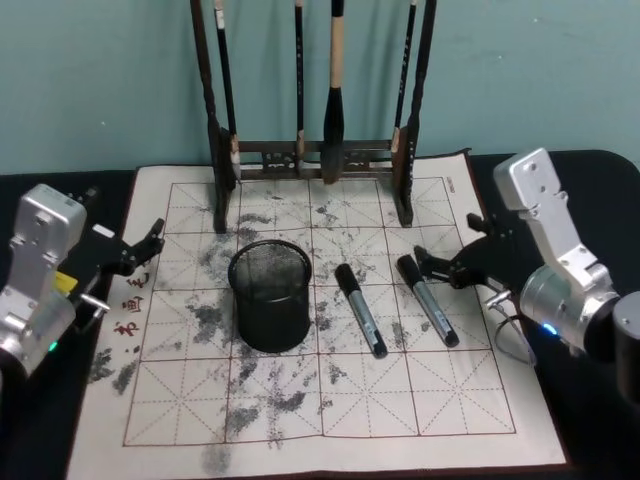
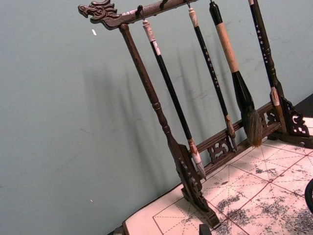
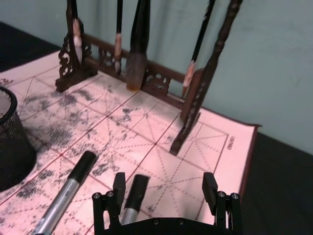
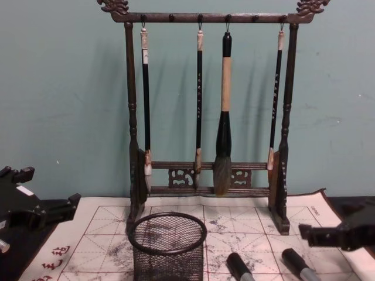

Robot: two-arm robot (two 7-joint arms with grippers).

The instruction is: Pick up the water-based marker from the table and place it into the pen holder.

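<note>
Two markers lie on the ink-stained practice mat, and the water-based marker nearest the working arm rests flat, just right of a second marker, its black cap pointing toward the wooden brush rack. The mesh pen holder stands upright to the left of both, well apart from this marker. The right gripper hovers at the capped end with its claw spread wide; in the right wrist view the cap sits between the two fingers, close to one of them, not yet pinched. The left gripper sits idle at the mat's left edge, its claw also spread. The marker looks light and rigid, with a smooth round barrel likely to roll or slip, so a firm pinch across the grey barrel just below the cap seems the safest hold.
</note>
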